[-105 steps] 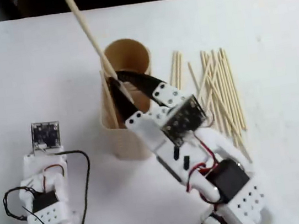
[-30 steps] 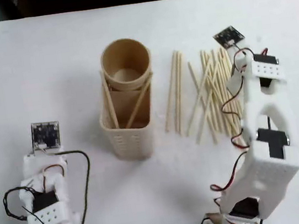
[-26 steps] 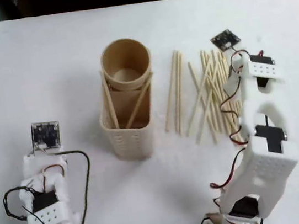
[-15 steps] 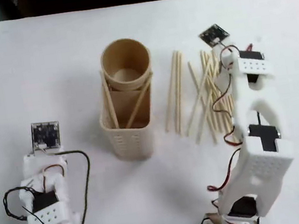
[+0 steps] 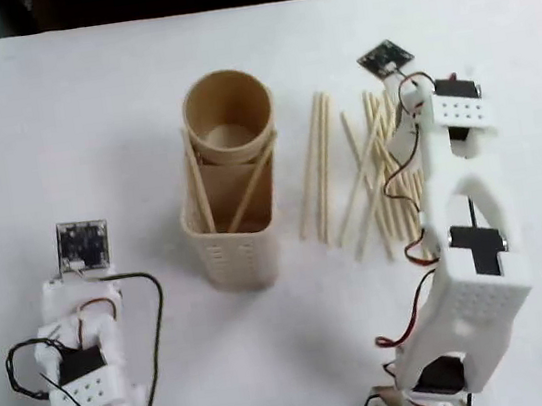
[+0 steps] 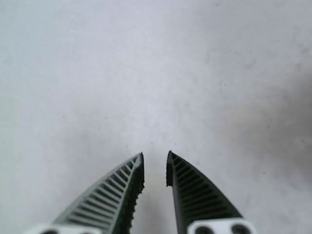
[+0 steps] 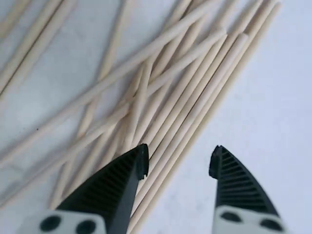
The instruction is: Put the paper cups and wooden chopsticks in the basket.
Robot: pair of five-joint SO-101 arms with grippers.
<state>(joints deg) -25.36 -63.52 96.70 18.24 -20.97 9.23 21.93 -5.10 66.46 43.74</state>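
Right gripper hangs spread wide over the edge of the loose wooden chopsticks, with 1 finger above the outer sticks, the other above bare table and nothing between them. My guess at why it straddles that edge: the sticks there lie parallel and tight, so 1 or 2 can be pinched clean, whereas farther in they cross and would drag their neighbours. The pile sits on the right side of the table, and 1 pair lies a little apart on the basket side. Near the table's middle is the basket, well apart from the right arm. It holds a paper cup, mouth up at the far end, and at least 2 stowed chopsticks leaning against the walls. I cannot tell whether a 2nd cup is nested inside the 1st. Left gripper sits over bare table at the near left, its fingers drawn almost together and holding nothing. I judge it is parked out of the way. Most of the sticks remain to be moved.
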